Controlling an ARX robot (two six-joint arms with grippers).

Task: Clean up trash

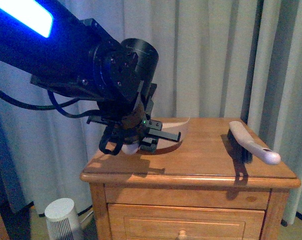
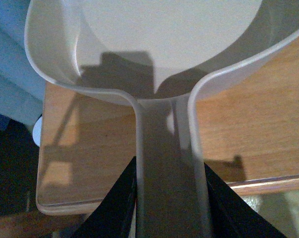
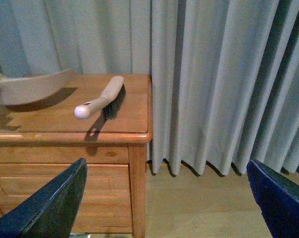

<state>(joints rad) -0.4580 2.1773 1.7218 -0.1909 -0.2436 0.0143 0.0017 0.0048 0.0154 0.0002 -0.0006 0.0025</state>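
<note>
Grip: left end effector (image 2: 169, 208) clamps dustpan (image 2: 139, 44) handle, pan low over bench (image 1: 201, 160), likely to receive sweepings. Free: right end effector (image 3: 164, 203) wide, empty, off bench, facing brush (image 3: 102, 96). No trash visible in any view.

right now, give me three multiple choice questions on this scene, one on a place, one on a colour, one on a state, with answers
1. Where does the long white-handled brush lie?
A on the floor
B on top of the wooden nightstand
C in a drawer

2. What colour are its bristles?
A dark
B red
C yellow

3. What is the left tool doing?
A open and empty
B out of view
C shut on the handle of the beige plastic dustpan

Answers:
1 B, the front view shows it lying on the top near the right edge.
2 A, the right wrist view shows dark bristles.
3 C, its fingers press both sides of the handle.
</note>
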